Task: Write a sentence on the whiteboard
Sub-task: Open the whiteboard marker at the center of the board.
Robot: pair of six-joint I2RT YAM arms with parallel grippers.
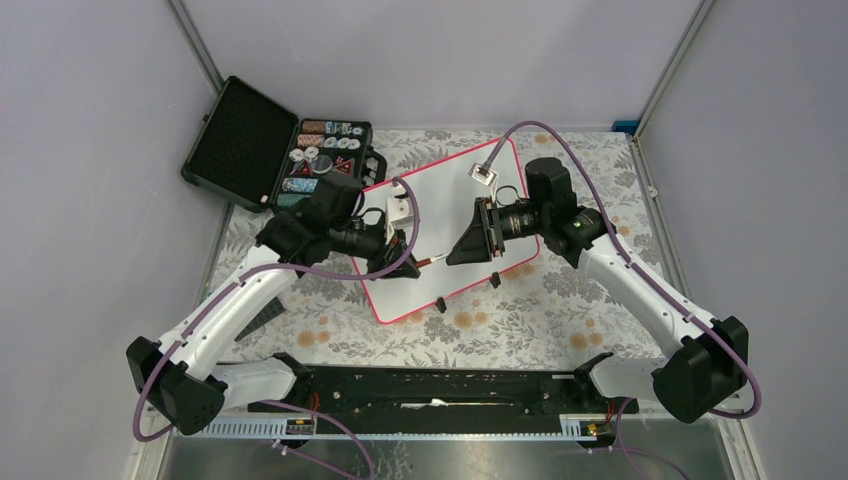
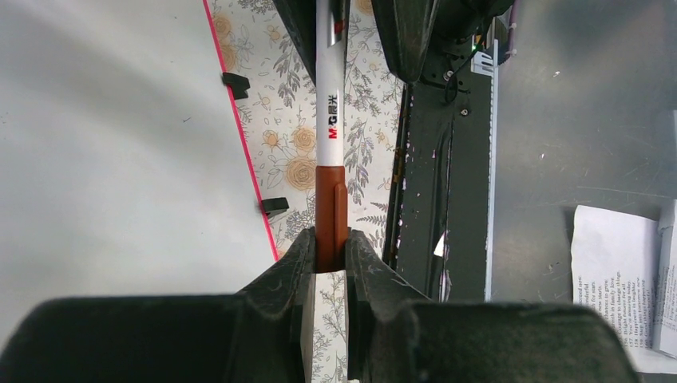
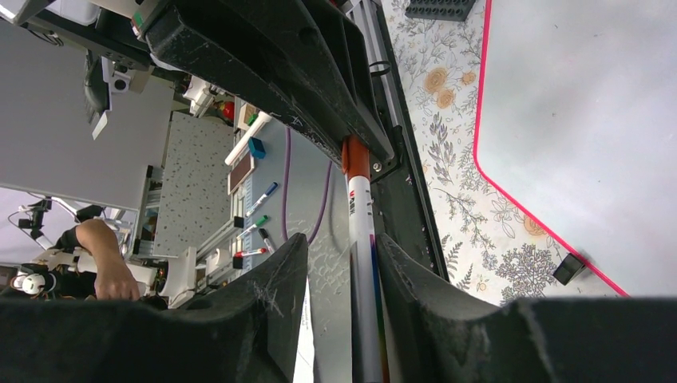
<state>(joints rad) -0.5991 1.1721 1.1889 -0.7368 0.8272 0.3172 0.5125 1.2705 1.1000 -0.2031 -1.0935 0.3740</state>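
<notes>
The whiteboard (image 1: 450,190) lies tilted on the floral cloth, glossy white with a pink-red rim; no sentence shows on its visible surface (image 2: 120,144) (image 3: 583,104). A white marker (image 1: 430,262) with a brown cap (image 2: 330,207) hangs level over the board's near edge between both grippers. My left gripper (image 1: 408,266) (image 2: 330,243) is shut on the cap end. My right gripper (image 1: 450,260) (image 3: 339,239) straddles the barrel (image 3: 361,215). The barrel rests against one finger, with a gap to the other.
A black case (image 1: 245,140) stands open at the back left, with poker chips (image 1: 325,150) in its tray. Two black clip feet (image 1: 440,305) (image 1: 494,280) sit on the board's near rim. A black rail (image 1: 440,385) runs along the near table edge.
</notes>
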